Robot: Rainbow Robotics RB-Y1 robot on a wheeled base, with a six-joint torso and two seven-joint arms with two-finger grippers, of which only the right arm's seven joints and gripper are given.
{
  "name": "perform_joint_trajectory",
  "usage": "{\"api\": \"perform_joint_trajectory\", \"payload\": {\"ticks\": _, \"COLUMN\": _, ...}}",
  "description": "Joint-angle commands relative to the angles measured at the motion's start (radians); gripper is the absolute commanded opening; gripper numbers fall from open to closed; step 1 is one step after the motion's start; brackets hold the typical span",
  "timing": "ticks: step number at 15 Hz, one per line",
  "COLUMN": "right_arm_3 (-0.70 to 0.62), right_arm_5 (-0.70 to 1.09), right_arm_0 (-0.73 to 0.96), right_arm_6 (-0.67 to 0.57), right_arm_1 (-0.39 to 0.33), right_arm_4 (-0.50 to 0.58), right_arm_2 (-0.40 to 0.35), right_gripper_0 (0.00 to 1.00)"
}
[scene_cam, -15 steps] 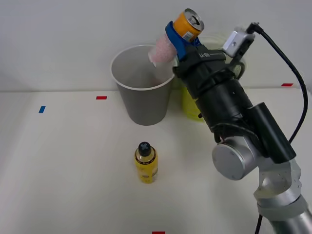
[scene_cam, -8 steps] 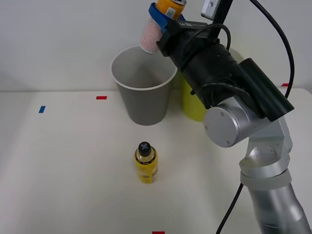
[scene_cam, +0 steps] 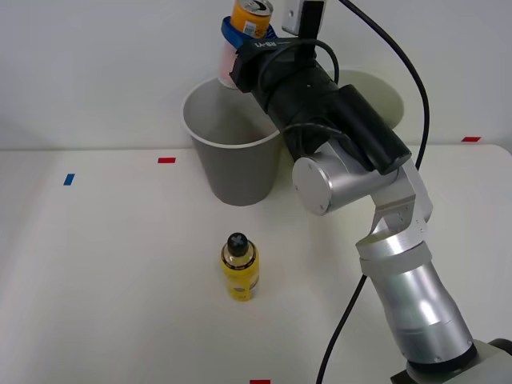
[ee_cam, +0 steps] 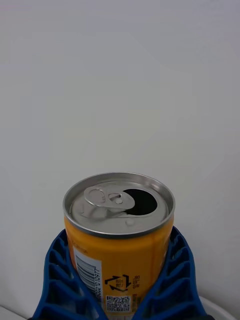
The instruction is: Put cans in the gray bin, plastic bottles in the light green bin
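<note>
Orange-topped can (scene_cam: 249,19), at the upper centre of the front view, is pinched between the blue ribbed fingers of the right end effector (scene_cam: 240,36), above the far rim of the gray bin (scene_cam: 235,144). Its release is judged the step in hand. Yellow bottle (scene_cam: 239,266) stands on the desk (scene_cam: 104,280) at lower centre, not yet sorted; the light green bin (scene_cam: 382,96) sits behind the arm.
</note>
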Motion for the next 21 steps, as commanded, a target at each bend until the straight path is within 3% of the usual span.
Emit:
{"api": "perform_joint_trajectory", "payload": {"ticks": 1, "right_arm_3": 0.003, "right_arm_5": 0.0, "right_arm_0": -0.002, "right_arm_6": 0.005, "right_arm_1": 0.004, "right_arm_4": 0.019, "right_arm_2": 0.013, "right_gripper_0": 0.0}}
{"api": "perform_joint_trajectory", "payload": {"ticks": 6, "right_arm_3": 0.003, "right_arm_5": 0.002, "right_arm_0": 0.001, "right_arm_6": -0.001, "right_arm_1": 0.02, "right_arm_4": 0.023, "right_arm_2": 0.015, "right_gripper_0": 0.0}}
{"api": "perform_joint_trajectory", "payload": {"ticks": 7, "right_arm_3": 0.003, "right_arm_5": 0.002, "right_arm_0": 0.001, "right_arm_6": -0.001, "right_arm_1": 0.024, "right_arm_4": 0.025, "right_arm_2": 0.015, "right_gripper_0": 0.08}}
{"api": "perform_joint_trajectory", "payload": {"ticks": 8, "right_arm_3": 0.003, "right_arm_5": 0.002, "right_arm_0": 0.001, "right_arm_6": -0.003, "right_arm_1": 0.024, "right_arm_4": 0.023, "right_arm_2": 0.015, "right_gripper_0": 0.39}}
{"api": "perform_joint_trajectory", "payload": {"ticks": 9, "right_arm_3": 0.003, "right_arm_5": 0.002, "right_arm_0": 0.001, "right_arm_6": -0.003, "right_arm_1": 0.024, "right_arm_4": 0.025, "right_arm_2": 0.013, "right_gripper_0": 0.59}}
{"api": "perform_joint_trajectory", "payload": {"ticks": 11, "right_arm_3": 0.003, "right_arm_5": 0.002, "right_arm_0": 0.001, "right_arm_6": -0.006, "right_arm_1": 0.025, "right_arm_4": 0.025, "right_arm_2": 0.013, "right_gripper_0": 0.9}}
{"api": "perform_joint_trajectory", "payload": {"ticks": 12, "right_arm_3": 0.003, "right_arm_5": 0.002, "right_arm_0": 0.001, "right_arm_6": -0.009, "right_arm_1": 0.027, "right_arm_4": 0.023, "right_arm_2": 0.015, "right_gripper_0": 0.98}}
{"api": "perform_joint_trajectory", "payload": {"ticks": 21, "right_arm_3": 0.003, "right_arm_5": -0.008, "right_arm_0": 0.011, "right_arm_6": -0.014, "right_arm_1": 0.025, "right_arm_4": 0.026, "right_arm_2": 0.012, "right_gripper_0": 1.0}}
